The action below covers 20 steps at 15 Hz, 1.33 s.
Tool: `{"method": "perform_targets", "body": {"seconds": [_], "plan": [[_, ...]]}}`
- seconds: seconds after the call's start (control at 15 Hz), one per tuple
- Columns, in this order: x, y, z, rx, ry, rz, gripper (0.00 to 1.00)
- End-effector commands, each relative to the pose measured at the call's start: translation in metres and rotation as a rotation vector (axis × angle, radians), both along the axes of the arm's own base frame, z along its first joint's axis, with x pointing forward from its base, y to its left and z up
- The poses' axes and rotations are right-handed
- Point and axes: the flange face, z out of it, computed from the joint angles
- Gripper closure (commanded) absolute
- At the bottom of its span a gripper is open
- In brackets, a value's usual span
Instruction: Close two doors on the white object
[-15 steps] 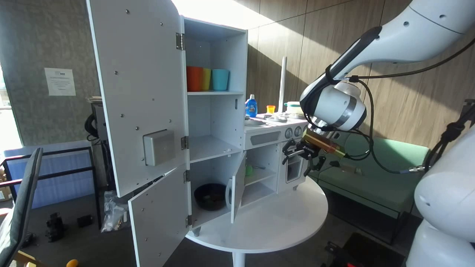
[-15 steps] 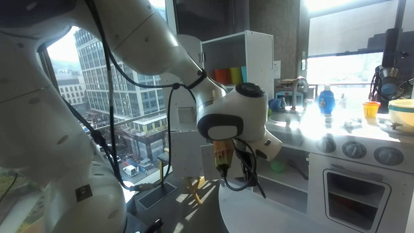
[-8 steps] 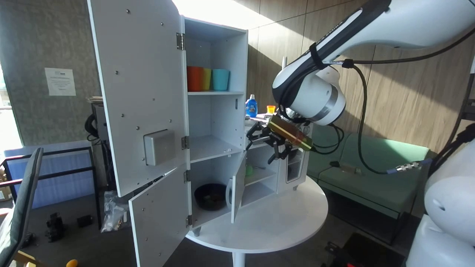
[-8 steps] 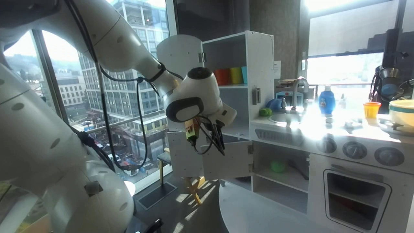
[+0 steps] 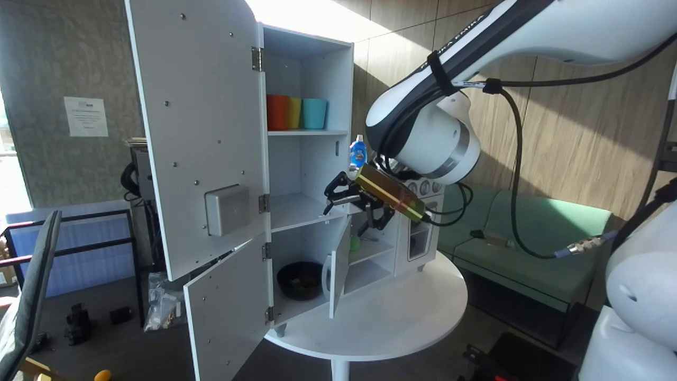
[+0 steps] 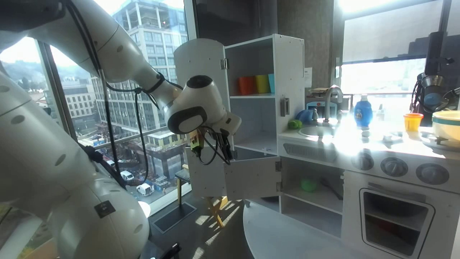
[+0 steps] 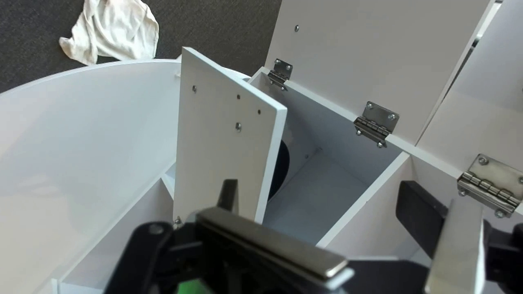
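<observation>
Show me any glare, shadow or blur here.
In an exterior view, glare washes over the countertop beside the blue bottle; in an exterior view, shadow slants across the wood-panelled wall; in the wrist view, the hand looks softer than the hinges.

Cabinet: wht
Tall door: wht, gry latch plate
2 lower doors: both wht
Hinges: silver
Gripper: blk, part silver
Wrist block: gold, reddish tint at 1 end
Arm: wht w/ blk trim, gry ring
Shelf cups: red-org, yel, lt blu
Bottle: blu
Sm cup: yel-org, redder rim
Pale bowl: cream w/ grn band
Deep bowl: blk
Knobs: gry
Table: wht
Couch: lt grn
Wall panels: tan woodgrain
Far wall: mottled gry
Carpet: dk gry, flecked
Cloth: off-wht
</observation>
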Motion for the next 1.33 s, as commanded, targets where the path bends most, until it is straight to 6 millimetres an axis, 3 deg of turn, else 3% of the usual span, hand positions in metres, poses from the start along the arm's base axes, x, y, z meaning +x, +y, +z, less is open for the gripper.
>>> {"method": "perform_targets", "body": {"seconds": [0.0, 0.4, 1.0, 1.27], "plan": [[-0.005, 0.017, 0.009, 0.014, -0.044, -0.004, 0.0], [-0.003, 0.016, -0.005, 0.003, 0.002, 0.015, 0.0], [-0.002, 0.03, 0.01, 0.046, -0.052, -0.011, 0.0], [0.001, 0.019, 0.012, 0.029, -0.122, -0.14, 0.0]]}}
